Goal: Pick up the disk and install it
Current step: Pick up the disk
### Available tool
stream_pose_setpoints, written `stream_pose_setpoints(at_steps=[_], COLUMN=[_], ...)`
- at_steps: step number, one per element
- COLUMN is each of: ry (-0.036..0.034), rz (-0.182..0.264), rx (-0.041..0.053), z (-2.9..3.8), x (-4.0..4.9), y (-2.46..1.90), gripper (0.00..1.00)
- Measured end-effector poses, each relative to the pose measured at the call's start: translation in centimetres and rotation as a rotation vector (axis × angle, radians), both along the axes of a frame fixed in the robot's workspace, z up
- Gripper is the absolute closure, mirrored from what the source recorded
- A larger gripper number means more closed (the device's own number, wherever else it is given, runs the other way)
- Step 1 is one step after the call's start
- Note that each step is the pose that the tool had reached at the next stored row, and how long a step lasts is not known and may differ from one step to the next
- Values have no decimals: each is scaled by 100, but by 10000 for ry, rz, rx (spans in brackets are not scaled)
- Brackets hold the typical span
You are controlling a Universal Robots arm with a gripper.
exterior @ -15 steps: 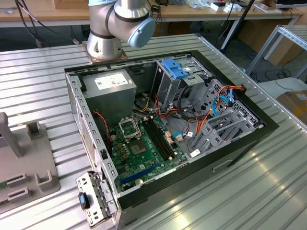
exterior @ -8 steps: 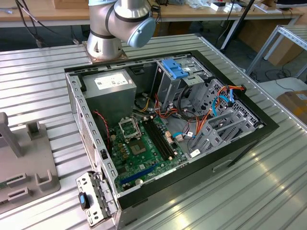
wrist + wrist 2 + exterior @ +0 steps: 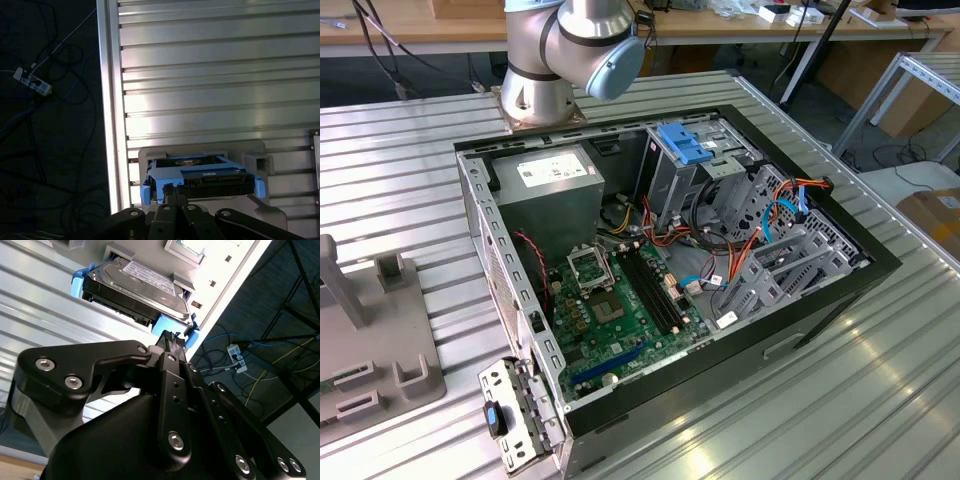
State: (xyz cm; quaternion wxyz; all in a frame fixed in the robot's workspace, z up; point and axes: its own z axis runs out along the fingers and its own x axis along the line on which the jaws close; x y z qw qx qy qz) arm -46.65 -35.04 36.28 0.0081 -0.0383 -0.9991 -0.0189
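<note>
In both wrist views we see gripper at blue carrier edge of disk; disk in grey fixture by worktop edge; gripper closed; whether clamped on anything, we cannot tell

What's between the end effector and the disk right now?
Nothing visible. In the second wrist view the end effector is right at the blue-framed edge of the disk, which rests in a grey holder on the ribbed table.

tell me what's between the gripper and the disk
Nothing lies between them. In the second wrist view the gripper tip is right at the blue carrier edge of the disk, with no bare stretch visible; whether they touch, I cannot tell.
</note>
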Motion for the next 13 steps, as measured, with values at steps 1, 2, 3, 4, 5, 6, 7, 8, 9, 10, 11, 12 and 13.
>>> stream_pose_setpoints(at_steps=[1, 2, 3, 4, 5, 6, 7, 8, 9, 10, 11, 12, 13], ry=[0, 0, -1, -2, -1, -1, 0, -1, -2, 0, 0, 0, -1], rz=[10, 35, 114, 239, 350, 478, 564, 687, 859, 1012, 1104, 1183, 1254], rx=[0, 0, 0, 1, 0, 0, 0, 0, 1, 0, 0, 1, 1], z=[0, 0, -1, -1, -1, -1, 0, -1, -1, 0, 0, -1, -1], x=[0, 0, 0, 0, 0, 0, 0, 0, 0, 0, 0, 0, 0], y=[0, 0, 0, 0, 0, 0, 0, 0, 0, 0, 0, 0, 0], gripper=[89, 89, 89, 89, 89, 89, 89, 89, 89, 89, 89, 89, 89])
